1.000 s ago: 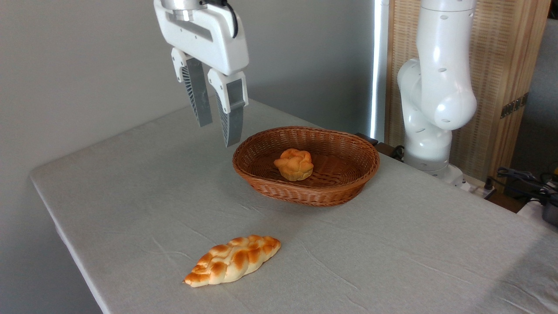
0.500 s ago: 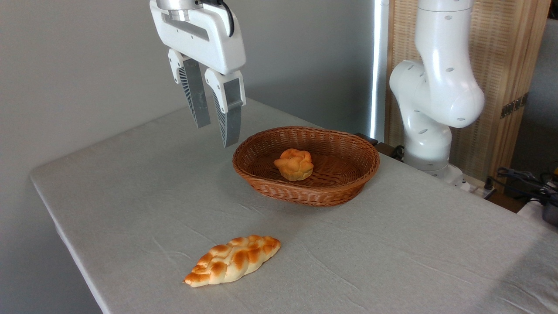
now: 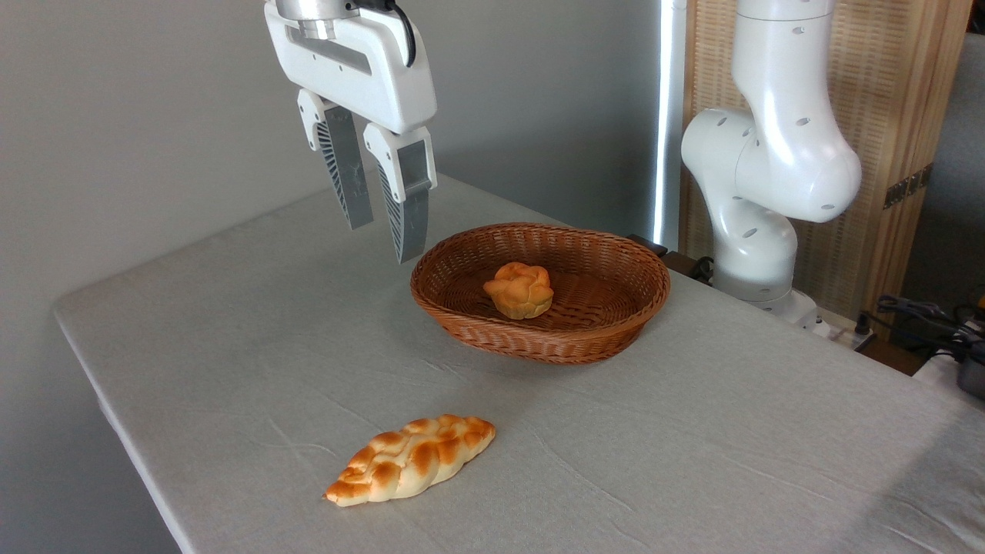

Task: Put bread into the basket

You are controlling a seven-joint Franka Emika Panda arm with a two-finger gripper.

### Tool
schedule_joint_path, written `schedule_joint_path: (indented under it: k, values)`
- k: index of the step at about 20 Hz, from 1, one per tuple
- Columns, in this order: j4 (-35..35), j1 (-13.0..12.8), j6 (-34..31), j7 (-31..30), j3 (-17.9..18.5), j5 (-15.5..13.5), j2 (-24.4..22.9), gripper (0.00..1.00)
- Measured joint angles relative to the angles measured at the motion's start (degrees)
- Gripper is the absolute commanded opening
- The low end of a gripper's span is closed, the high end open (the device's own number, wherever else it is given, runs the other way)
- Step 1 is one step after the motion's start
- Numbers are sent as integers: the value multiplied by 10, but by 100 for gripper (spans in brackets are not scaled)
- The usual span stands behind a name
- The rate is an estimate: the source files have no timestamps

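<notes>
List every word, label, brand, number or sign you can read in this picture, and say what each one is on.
None can be read.
The gripper and the white arm show no visible lettering.
The bread, the basket, the braided loaf and the table carry no print.
The small dark plates on the wooden panel are too small to tell whether they bear any text.

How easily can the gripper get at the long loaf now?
Probably yes: the gripper hangs open and empty, and the loaf lies alone on the cloth, nothing over it.
</notes>
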Motion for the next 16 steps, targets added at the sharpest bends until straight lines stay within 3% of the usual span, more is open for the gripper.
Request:
schedule_joint_path:
  k: [16]
  values:
    - [0,27,0,0,-26,0,4,100]
